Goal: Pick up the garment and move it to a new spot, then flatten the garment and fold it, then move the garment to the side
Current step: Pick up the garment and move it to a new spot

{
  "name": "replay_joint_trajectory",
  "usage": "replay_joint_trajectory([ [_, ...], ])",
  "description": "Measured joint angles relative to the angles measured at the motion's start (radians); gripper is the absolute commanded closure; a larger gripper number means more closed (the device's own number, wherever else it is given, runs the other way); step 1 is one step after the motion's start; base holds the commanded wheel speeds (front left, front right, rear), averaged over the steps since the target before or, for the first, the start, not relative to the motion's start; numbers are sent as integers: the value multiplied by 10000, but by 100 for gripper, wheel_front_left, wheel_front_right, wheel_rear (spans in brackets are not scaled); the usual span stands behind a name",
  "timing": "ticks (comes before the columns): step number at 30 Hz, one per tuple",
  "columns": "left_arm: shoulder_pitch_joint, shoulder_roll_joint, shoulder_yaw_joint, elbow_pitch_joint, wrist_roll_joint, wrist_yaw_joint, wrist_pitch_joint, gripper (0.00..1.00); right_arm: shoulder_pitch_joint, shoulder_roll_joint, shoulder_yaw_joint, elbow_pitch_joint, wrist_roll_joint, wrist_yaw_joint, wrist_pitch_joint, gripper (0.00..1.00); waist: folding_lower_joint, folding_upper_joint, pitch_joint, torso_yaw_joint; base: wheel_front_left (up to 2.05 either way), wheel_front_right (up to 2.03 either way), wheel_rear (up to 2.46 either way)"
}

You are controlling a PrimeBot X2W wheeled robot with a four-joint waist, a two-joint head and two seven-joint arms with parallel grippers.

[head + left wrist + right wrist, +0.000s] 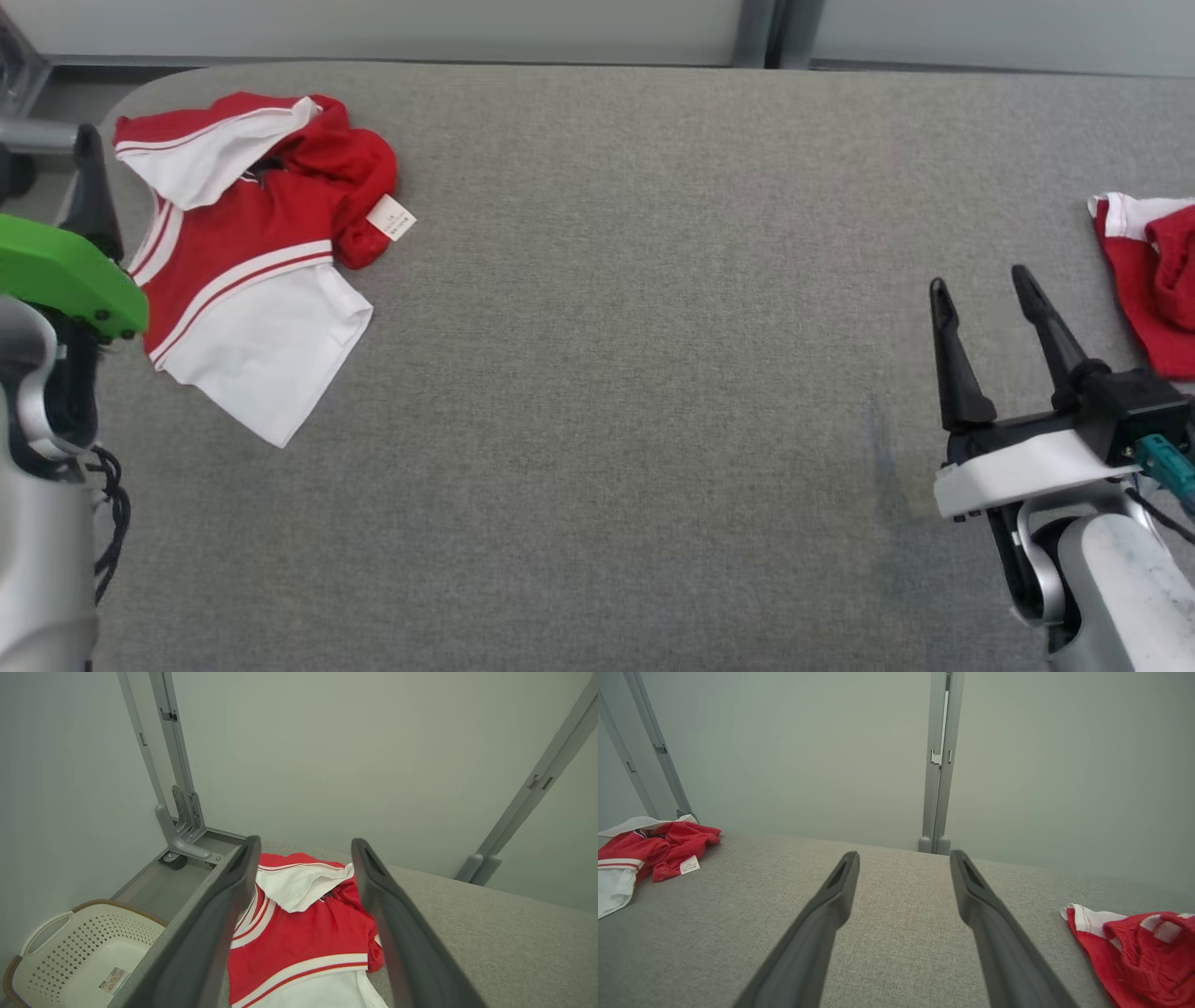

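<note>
Grey padded worktop (635, 373); crumpled red-and-white shirt (252, 271) at its far left corner, likely light, limp, best pinched at a white hem edge. Fingers of left gripper (306, 845) and right gripper (980, 280) wide apart, holding nothing.

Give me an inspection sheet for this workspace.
Surface: grey fabric-covered table, faint dark streak towards the right.
Job's things: crumpled red-and-white garment far left, white tag showing; second red-and-white garment at right edge.
Clutter: nothing seen.
Grippers: left gripper open, near the crumpled garment; right gripper open over bare table.
Cables: black cable looped at head view's lower left; teal plug behind right gripper.
Surroundings: white perforated basket on floor, grey frame posts, pale wall.
</note>
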Motion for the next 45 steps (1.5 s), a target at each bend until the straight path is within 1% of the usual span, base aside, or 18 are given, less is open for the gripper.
replay_joint_trajectory([
  [2, -317, 127, 180, 224, -297, 0, 428, 0, -133, -38, -163, -201, -17, 0, 29, 0, 0, 0, 258, -222, 0, 0, 0],
  [8, -1277, 616, 579, 556, -433, 2, 1281, 0, -490, -119, -408, -775, -109, -2, 46, 0, 0, 0, 1097, -832, 0, 0, 0],
  [13, -1985, 732, 759, 752, -690, 8, 1724, 0, -852, -123, -495, -1221, -167, 0, 107, 0, 0, 0, 1859, -1232, 0, 0, 0],
  [17, -2437, 740, 744, 943, -779, 13, 1814, 0, -1128, -127, -552, -1371, -205, -2, 111, 0, 0, 0, 2473, -1455, 0, 0, 0],
  [27, -2642, 807, 462, 1987, -727, 12, 2230, 0, -1562, -163, -550, -1511, -343, 0, 111, 0, 1, 0, 3565, -1676, 0, 0, 0],
  [31, -2731, 993, 282, 2431, -447, 12, 2406, 0, -1583, -198, -545, -1513, -439, -2, 113, 0, 1, 0, 3746, -1680, 0, 0, 0],
  [33, -2732, 1011, 276, 2606, -412, 12, 2491, 0, -1618, -201, -522, -1519, -443, 0, 117, 0, 1, 0, 3789, -1680, 0, 0, 0],
  [37, -2758, 1246, 305, 2790, -397, 12, 2650, 0, -1745, -234, -474, -1628, -506, 0, 132, 0, 1, 0, 3908, -1737, 0, 0, 0],
  [41, -2944, 1246, 293, 3047, -314, 13, 2612, 0, -1754, -293, -504, -1664, -535, 0, 163, 0, 1, 0, 4038, -1798, 0, 0, 0],
  [42, -2994, 1246, 293, 3074, -282, 13, 2543, 25, -1754, -299, -510, -1662, -539, 0, 163, 0, 1, 0, 4059, -1806, 0, 0, 0],
  [44, -3065, 1250, 286, 3122, -165, 13, 2439, 99, -1755, -305, -522, -1662, -546, 0, 163, 0, 1, 0, 4086, -1812, 0, 0, 0],
  [45, -3106, 1252, 280, 3181, -140, 13, 2364, 100, -1755, -305, -522, -1659, -546, 0, 163, 0, 1, 0, 4094, -1811, 0, 0, 0],
])
